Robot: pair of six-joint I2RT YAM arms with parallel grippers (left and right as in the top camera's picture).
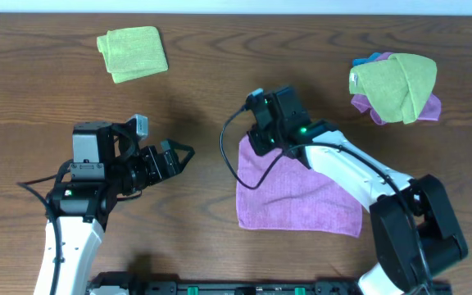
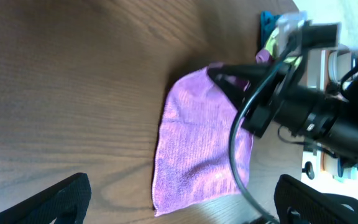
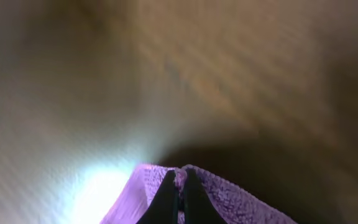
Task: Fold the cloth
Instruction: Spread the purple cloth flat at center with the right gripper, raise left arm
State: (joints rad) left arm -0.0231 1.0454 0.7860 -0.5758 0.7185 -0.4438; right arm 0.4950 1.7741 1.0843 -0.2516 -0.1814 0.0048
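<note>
Two grippers are sitting over the table point(image 1: 220, 49): the right gripper point(image 3: 178, 180) is pinching the far left corner of the cloth point(image 1: 301, 197), fingers pressed together on the fabric. The cloth, its far edge lifted, is lying near the table's front edge, right of centre. The left gripper point(image 1: 180, 154) is hovering beside it, fingers spread wide.

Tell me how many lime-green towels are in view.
2. One lime-green towel lies folded at upper left in the overhead view; the second green towel is bunched over a purple cloth and a blue cloth at upper right. That bunch may hide more.
</note>
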